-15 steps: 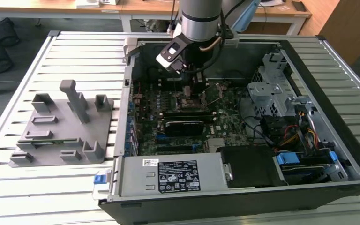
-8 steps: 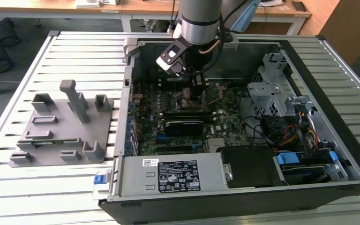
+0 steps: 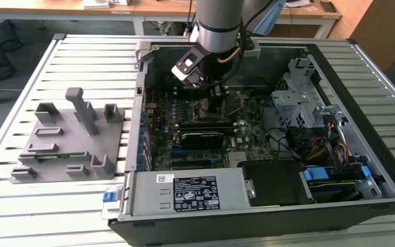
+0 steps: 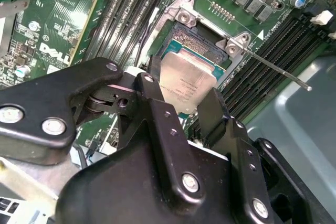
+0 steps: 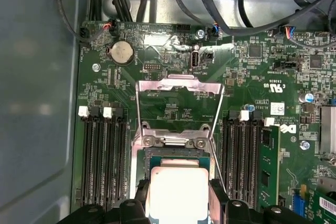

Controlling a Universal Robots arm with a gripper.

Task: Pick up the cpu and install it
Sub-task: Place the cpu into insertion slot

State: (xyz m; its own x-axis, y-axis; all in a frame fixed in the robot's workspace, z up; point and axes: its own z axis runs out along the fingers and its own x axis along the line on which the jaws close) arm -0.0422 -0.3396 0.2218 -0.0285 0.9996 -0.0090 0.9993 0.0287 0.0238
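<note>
The cpu (image 4: 188, 80), a small flat square chip with a pale silver top, sits between my gripper's two black fingers in both wrist views. It hangs directly over the open dark metal-framed socket (image 4: 181, 35) on the green motherboard, level with it or just above; I cannot tell if it touches. My gripper (image 4: 181, 97) is shut on the cpu, one finger on each opposite edge. In the first wrist view the cpu (image 5: 176, 187) lies over the socket (image 5: 173, 148), with the gripper (image 5: 178, 199) astride it. In the exterior view my gripper (image 3: 213, 92) reaches down into the open computer case (image 3: 362, 149).
The socket's hinged metal frame (image 5: 178, 85) stands open, and its thin lever (image 4: 278, 69) sticks out sideways. Memory slots (image 5: 100, 156) flank the socket. Cables, a drive cage (image 3: 300, 98) and a power supply (image 3: 191, 190) crowd the case. A grey fixture (image 3: 67, 139) lies at the exterior view's left.
</note>
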